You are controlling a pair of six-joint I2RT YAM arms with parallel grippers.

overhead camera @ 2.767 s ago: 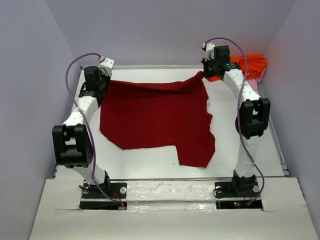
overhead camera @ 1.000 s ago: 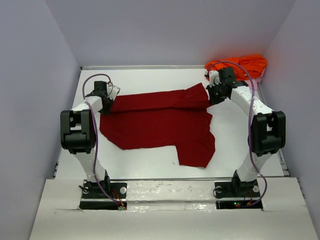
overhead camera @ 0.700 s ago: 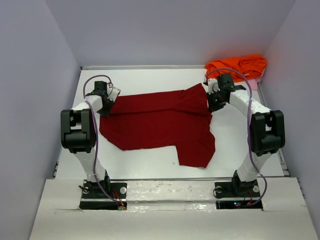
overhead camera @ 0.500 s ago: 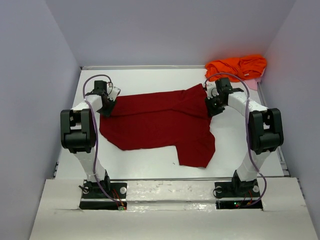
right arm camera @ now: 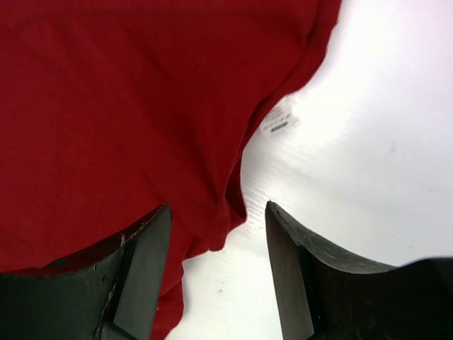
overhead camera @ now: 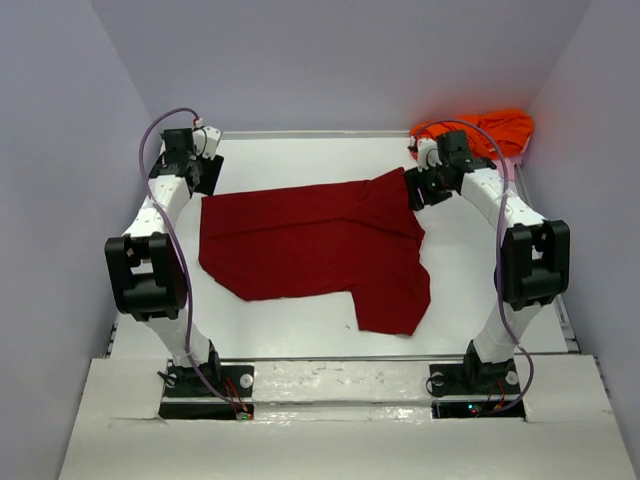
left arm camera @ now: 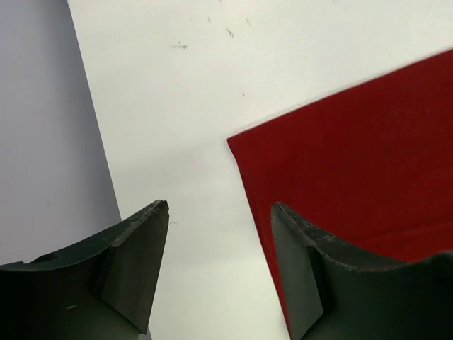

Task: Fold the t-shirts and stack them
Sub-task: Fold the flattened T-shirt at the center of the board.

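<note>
**Arm Hardware: Visual Condition**

2 arms on inspection. Left arm [overhead camera: 158, 208] and right arm [overhead camera: 497, 200]: white links, bulky black joint housings. 1 lilac cable [overhead camera: 141, 160] loops along each arm down to a black base plate [overhead camera: 205, 385]. Left gripper [left arm camera: 219, 207] and right gripper [right arm camera: 218, 207]: dark grey, matte, wedge-shaped fingers, edges lightly scuffed.

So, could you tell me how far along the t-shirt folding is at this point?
Early. Done: the red t-shirt lies spread on the table, its far edge apparently doubled over in one fold. In hand: nothing; the left gripper and right gripper are both open at its far corners. Left: a sleeve and the lower flap stick out unfolded, and the orange t-shirt sits crumpled in the far right corner, unstacked.
</note>
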